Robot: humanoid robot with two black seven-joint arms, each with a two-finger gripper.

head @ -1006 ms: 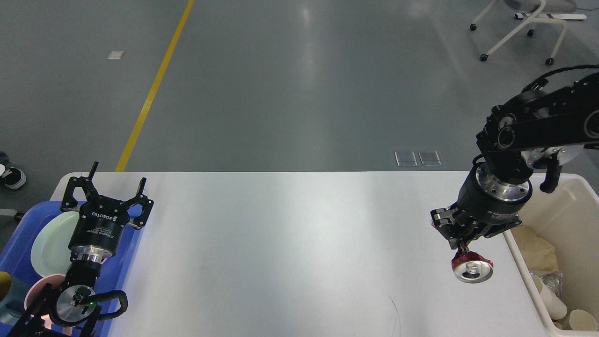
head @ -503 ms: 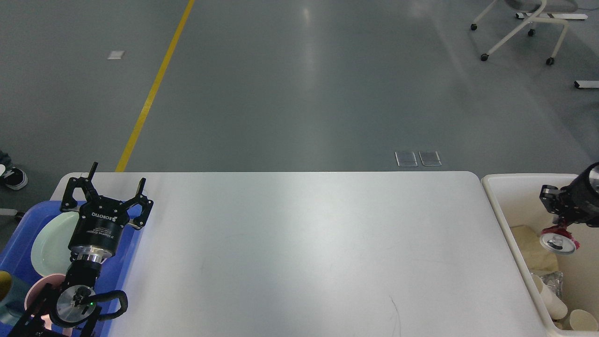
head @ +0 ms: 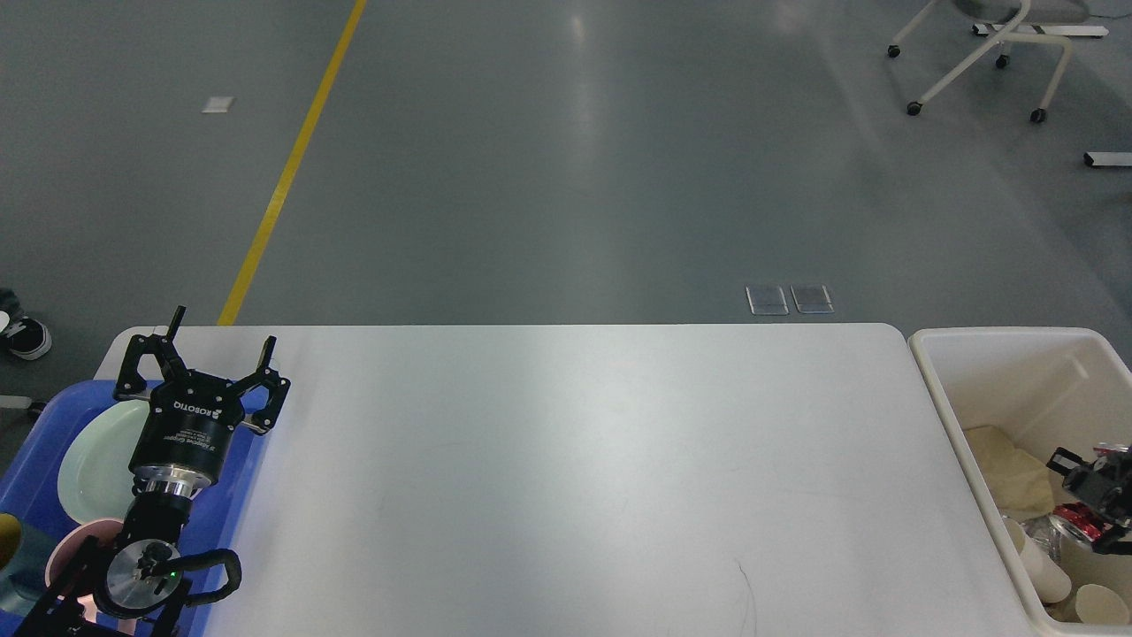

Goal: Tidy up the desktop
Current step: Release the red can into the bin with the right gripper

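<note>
The desktop (head: 566, 460) is a wide white tabletop with nothing lying on its surface. My left gripper (head: 221, 345) hovers open over the table's left end, above the edge of a blue tray (head: 35, 451), with nothing between its fingers. My right gripper (head: 1097, 500) is low inside the cream-white bin (head: 937, 372) at the right edge of the view. It is small and partly cut off. A crushed red can (head: 1074, 524) lies right against it among the rubbish. Whether the fingers still grip the can does not show.
The blue tray holds a pale green plate (head: 93, 460) and a pink cup (head: 66, 553). Crumpled paper (head: 999, 460) and paper cups (head: 1044, 575) lie in the bin. A wheeled chair (head: 982, 53) stands on the grey floor at the far right.
My right arm carried the red can from over the table's right end across into the bin and then lowered it among the rubbish. The left arm has not moved.
</note>
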